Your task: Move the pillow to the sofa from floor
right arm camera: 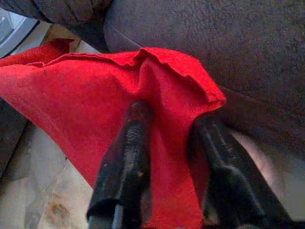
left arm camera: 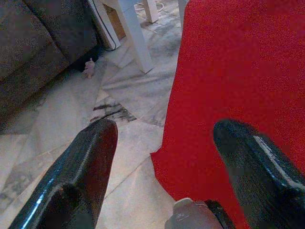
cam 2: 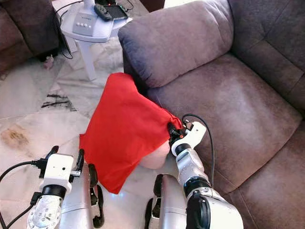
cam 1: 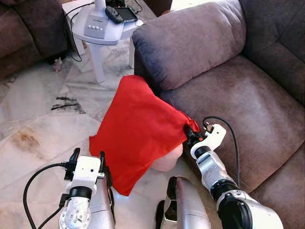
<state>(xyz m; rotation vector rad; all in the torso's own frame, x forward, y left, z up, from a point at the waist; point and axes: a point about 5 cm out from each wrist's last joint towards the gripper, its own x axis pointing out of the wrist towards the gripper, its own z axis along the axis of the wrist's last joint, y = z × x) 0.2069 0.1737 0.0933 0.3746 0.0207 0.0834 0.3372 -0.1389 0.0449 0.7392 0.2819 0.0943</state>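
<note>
Right gripper (right arm camera: 164, 157) is pinched on a corner of the red pillow (cam 1: 136, 129), which hangs against the sofa (cam 1: 248, 109) front. Left gripper (left arm camera: 171, 157) sits spread wide beside it. I'd lift higher before swinging over the seat.

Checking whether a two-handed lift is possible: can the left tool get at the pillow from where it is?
Probably yes. The left tool is open beside the pillow's lower edge, with only bare floor between. The right tool is already shut on a corner.
</note>
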